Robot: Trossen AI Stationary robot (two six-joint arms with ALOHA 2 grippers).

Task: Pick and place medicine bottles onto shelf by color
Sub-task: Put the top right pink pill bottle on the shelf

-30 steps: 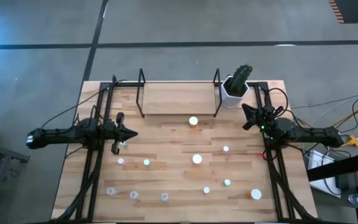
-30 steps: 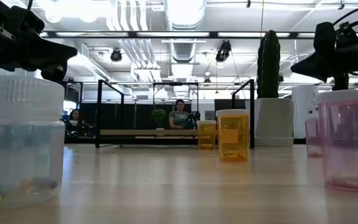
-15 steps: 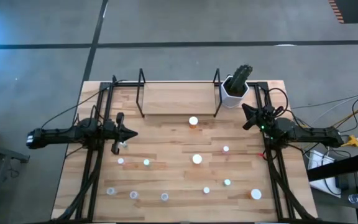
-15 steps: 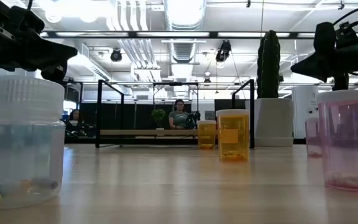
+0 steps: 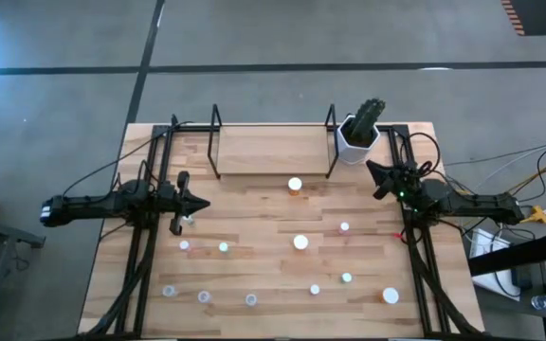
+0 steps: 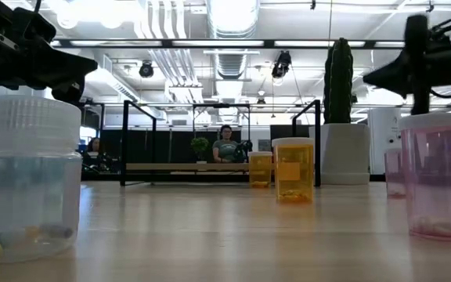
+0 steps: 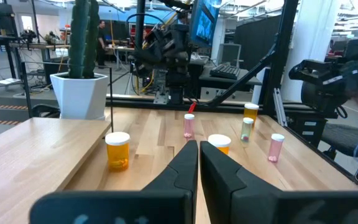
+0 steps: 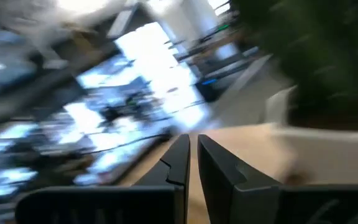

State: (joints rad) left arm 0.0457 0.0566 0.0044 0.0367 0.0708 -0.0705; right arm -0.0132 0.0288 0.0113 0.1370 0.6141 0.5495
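While both arms hang above the desk (image 5: 254, 204), left gripper (image 5: 201, 203), at nine o'clock: jaws clenched, empty. Right gripper (image 5: 372, 170), at two o'clock beside the cactus pot (image 5: 356, 140): jaws clenched, empty.

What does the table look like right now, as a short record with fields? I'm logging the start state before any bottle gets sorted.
shelf: light-wood rack at the table's far edge, no bottle on it
orange bottles: one just in front of the shelf, one mid-table, one at the table's near right
cactus pot: white, beside the shelf's right end
left claw: shut, empty, over the table's left side
right claw: shut, empty, near the cactus pot
bottles held: none
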